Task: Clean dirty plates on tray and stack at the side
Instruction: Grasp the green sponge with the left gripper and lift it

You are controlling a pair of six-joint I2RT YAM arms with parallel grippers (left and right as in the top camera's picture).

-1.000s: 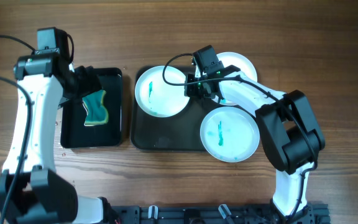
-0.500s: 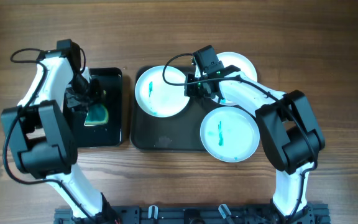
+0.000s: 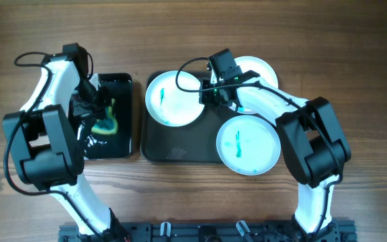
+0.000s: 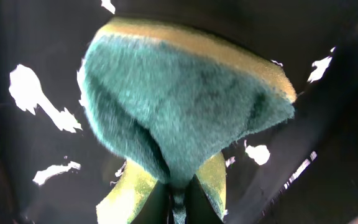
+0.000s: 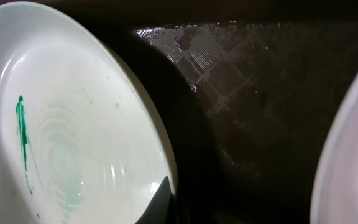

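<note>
The left gripper [image 3: 94, 113] was clenched on a sponge [image 4: 185, 106], pinching it at its lower end so that it folded, green scrub face outward and yellow foam showing along the top edge and beside the fingers. Below and around that gripper lay a glossy black tray [image 3: 121, 101], its surface catching white glints; whether the sponge touched it could not be told. The right gripper [image 3: 210, 95] sat at the right rim of the 1st plate [image 3: 170, 101], which lay directly to its left on the far left part of the tray [image 3: 180, 144]. In the right wrist view, 1 dark fingertip [image 5: 159, 200] lay on the plate's inner face just inside the rim, while the other was lost in the dark beside it, so it could not be told whether this gripper was clamped on the rim or loose. This plate carried a thin teal stroke near its left side and a fainter teal wash toward its near edge. The 2nd plate [image 3: 248, 144] lay to the right of the right gripper and nearer the robot, bearing 1 teal stroke and overhanging the tray's near right corner onto the table [image 3: 355, 54]. The 3rd plate [image 3: 257, 67] lay just right of the gripper, slightly farther out, half hidden under the arm.
</note>
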